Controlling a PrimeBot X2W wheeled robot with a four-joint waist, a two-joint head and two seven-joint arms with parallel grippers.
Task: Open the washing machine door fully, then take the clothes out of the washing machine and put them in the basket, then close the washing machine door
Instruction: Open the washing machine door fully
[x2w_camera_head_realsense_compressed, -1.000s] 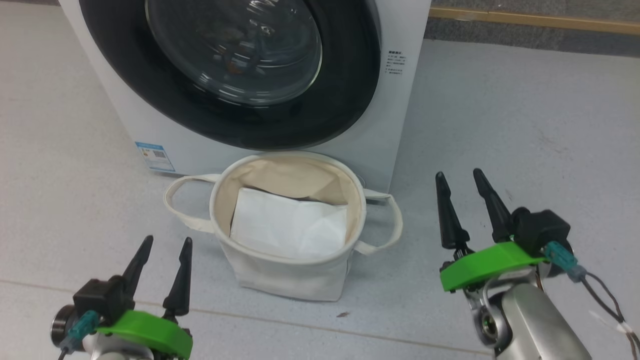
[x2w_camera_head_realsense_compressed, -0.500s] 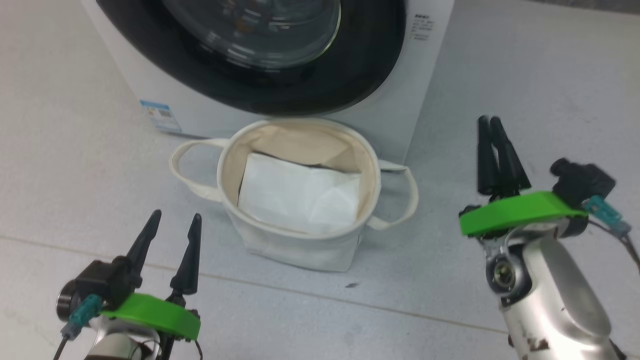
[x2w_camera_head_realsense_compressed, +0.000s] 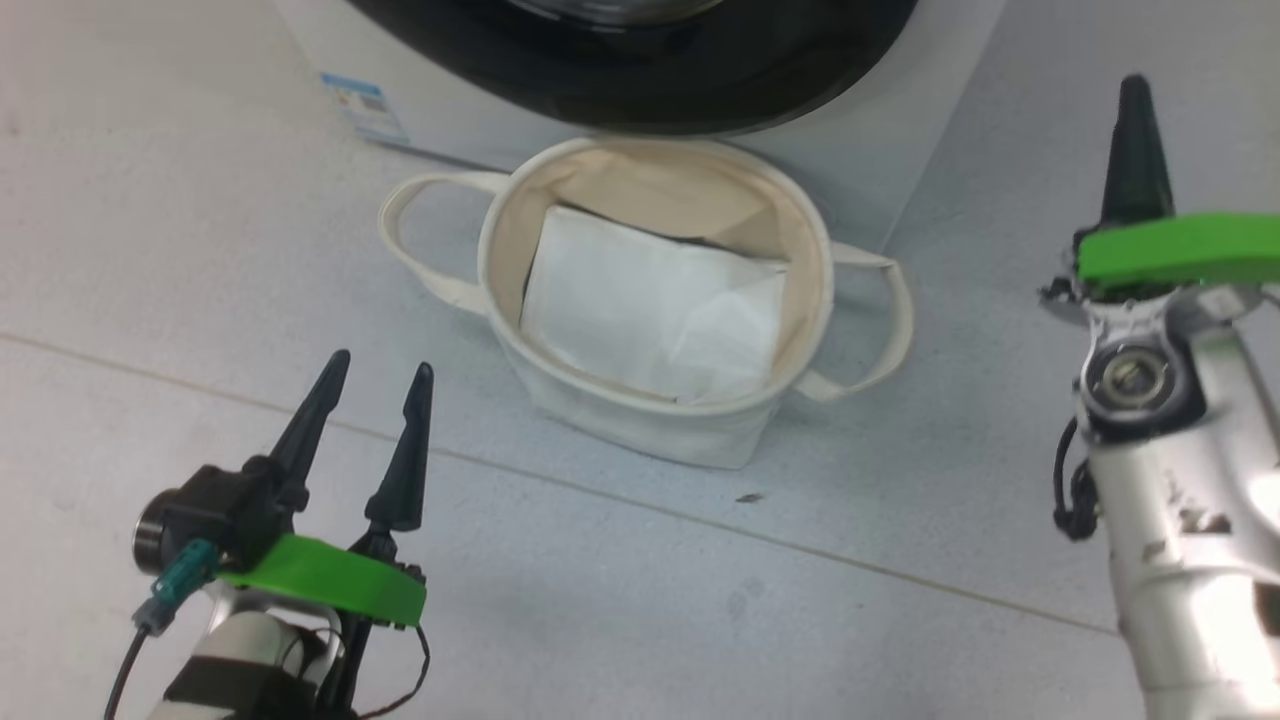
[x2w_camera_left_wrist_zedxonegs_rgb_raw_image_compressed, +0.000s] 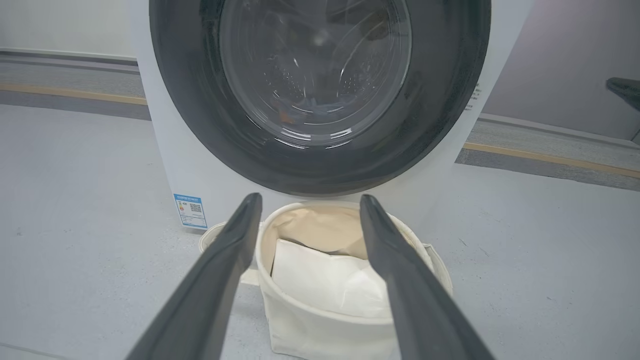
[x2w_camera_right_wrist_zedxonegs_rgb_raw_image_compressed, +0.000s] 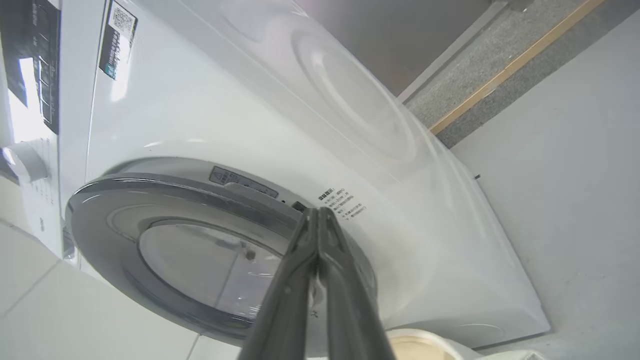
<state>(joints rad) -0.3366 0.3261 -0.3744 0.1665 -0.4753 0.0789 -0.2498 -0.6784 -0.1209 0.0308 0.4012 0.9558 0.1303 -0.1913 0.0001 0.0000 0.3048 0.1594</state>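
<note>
Head view, nearest first: left pincer (x2w_camera_head_realsense_compressed: 382, 362) at lower left, two long dark fingers spread wide on a green mount, gripping nothing, above the pale grey floor (x2w_camera_head_realsense_compressed: 900, 500); right pincer (x2w_camera_head_realsense_compressed: 1133, 95) at the right edge, raised higher, fingers pressed together into one dark spike, nothing between them; beyond, between the two arms, small round cream canvas basket (x2w_camera_head_realsense_compressed: 640, 430) with soft sides and two loop handles, upright on the floor, a folded plain white sheet (x2w_camera_head_realsense_compressed: 650, 300) inside against the beige lining; just behind the basket, large white front-loading washing machine (x2w_camera_head_realsense_compressed: 440, 125) with a small blue sticker (x2w_camera_head_realsense_compressed: 365, 105) at its lower front corner; big round door (x2w_camera_head_realsense_compressed: 650, 95) with glossy black rim, shut. Left wrist view: spread left pincer (x2w_camera_left_wrist_zedxonegs_rgb_raw_image_compressed: 310, 197) aimed towards the basket (x2w_camera_left_wrist_zedxonegs_rgb_raw_image_compressed: 310, 340); farther on, door (x2w_camera_left_wrist_zedxonegs_rgb_raw_image_compressed: 200, 125) flush with the machine front; behind its bulging clear glass, low in the drum, dim clothes (x2w_camera_left_wrist_zedxonegs_rgb_raw_image_compressed: 312, 106), a hint of blue and orange, otherwise too dark to make out. Right wrist view: closed right pincer (x2w_camera_right_wrist_zedxonegs_rgb_raw_image_compressed: 317, 212) pointing at the outer edge of the door (x2w_camera_right_wrist_zedxonegs_rgb_raw_image_compressed: 100, 200), beside a printed label; touching or not, cannot tell.
</note>
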